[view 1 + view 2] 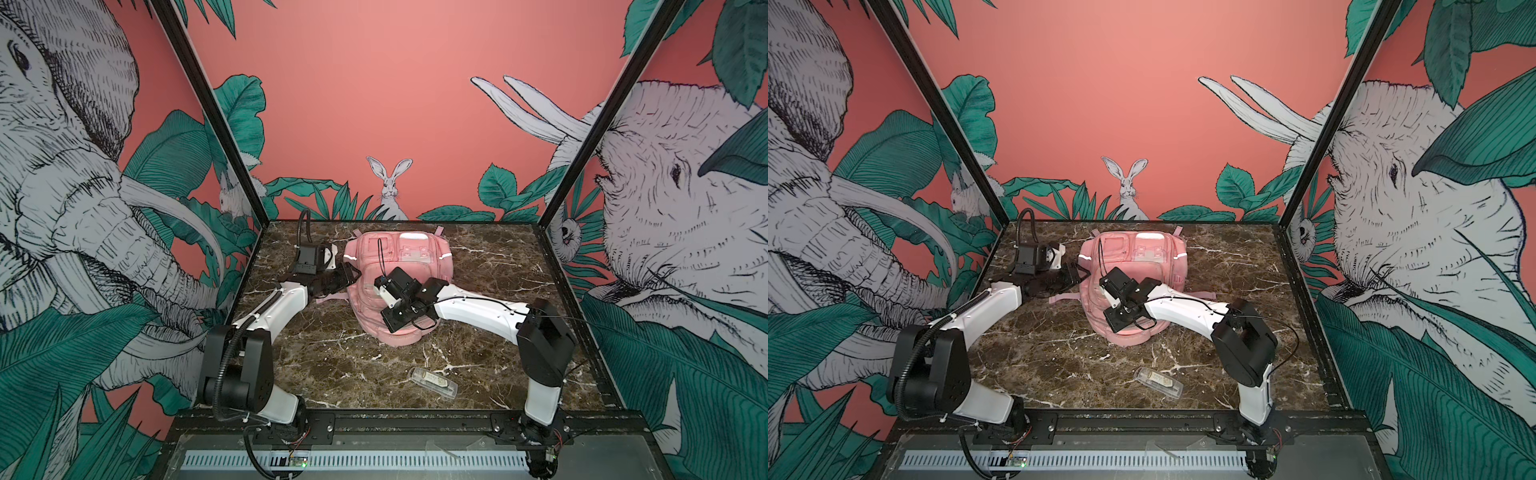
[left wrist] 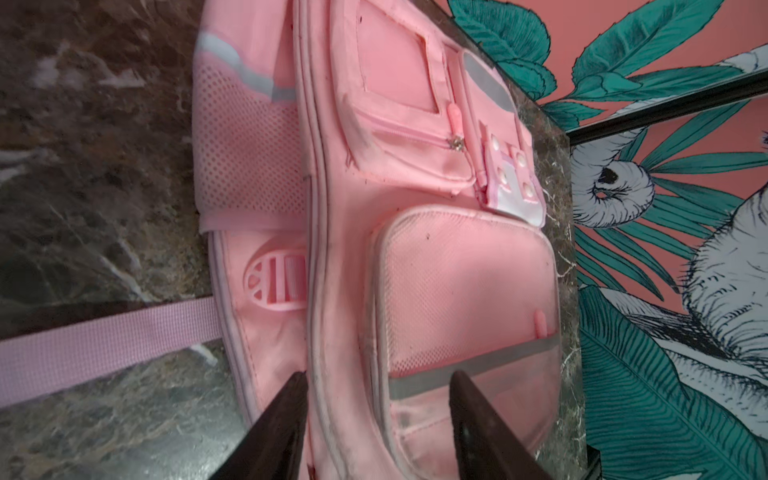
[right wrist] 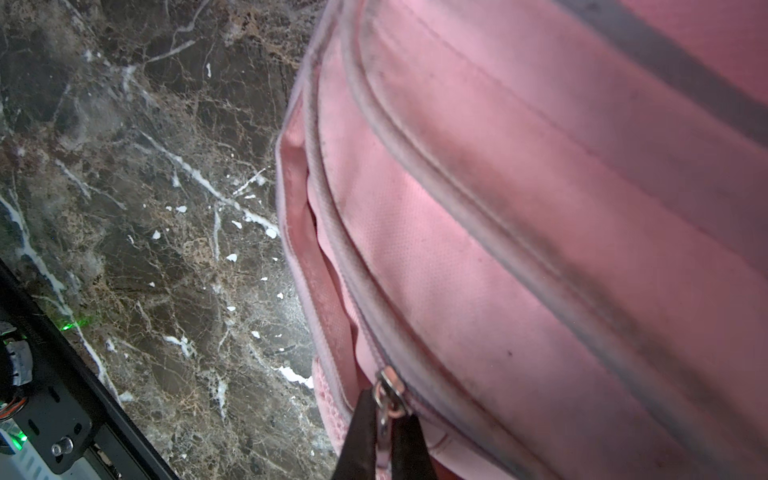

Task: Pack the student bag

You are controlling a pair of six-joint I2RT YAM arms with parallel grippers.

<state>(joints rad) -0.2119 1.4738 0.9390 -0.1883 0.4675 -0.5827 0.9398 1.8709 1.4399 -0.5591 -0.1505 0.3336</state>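
Note:
The student bag (image 1: 415, 249) (image 1: 1150, 249), a big pink backpack, lies flat on the marble table in both top views. My left gripper (image 2: 377, 376) is open at the bag's left side (image 1: 351, 272) (image 1: 1079, 272). Its dark fingers (image 2: 291, 411) straddle a piped seam of the bag (image 2: 415, 137) without pinching it. My right gripper (image 3: 384, 419) is shut on the metal zip pull (image 3: 388, 395) of the bag's main zip. It sits low over the bag's near end (image 1: 395, 322) (image 1: 1116, 322). The zip gapes a little along the bag's edge (image 3: 299, 216).
A clear plastic case (image 1: 434, 382) (image 1: 1158, 382) lies on the table (image 1: 332, 361) near the front edge. A pink strap (image 2: 104, 353) trails from the bag's left side. Black frame posts and printed walls close in the table.

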